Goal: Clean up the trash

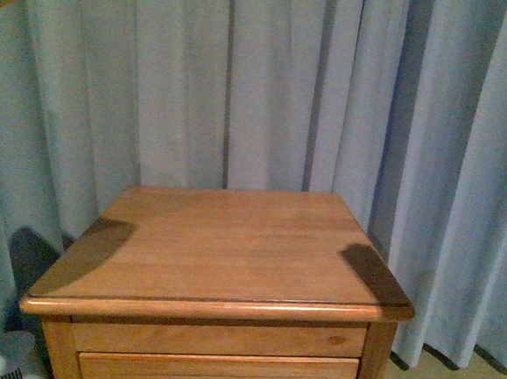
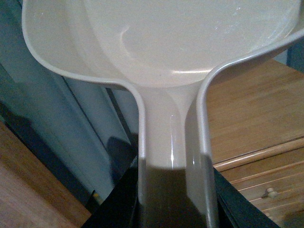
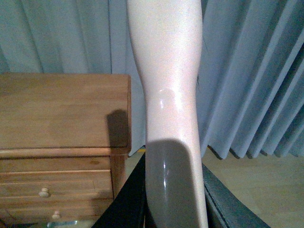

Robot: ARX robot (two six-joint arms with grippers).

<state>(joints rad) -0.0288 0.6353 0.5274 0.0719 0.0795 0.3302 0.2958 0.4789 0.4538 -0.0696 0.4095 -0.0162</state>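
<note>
Left gripper [image 2: 173,202] jaws clamped on the dustpan [image 2: 180,42] by its handle. Right gripper [image 3: 173,199] jaws squeezing a pink handle [image 3: 166,71]. Wooden cabinet [image 1: 223,240] close by.

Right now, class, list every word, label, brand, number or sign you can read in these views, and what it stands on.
None: no view shows readable text.
The wooden cabinet, the curtain, the dustpan and the pale pink handle carry no print.
A faint round moulded mark on that handle holds nothing legible.
</note>
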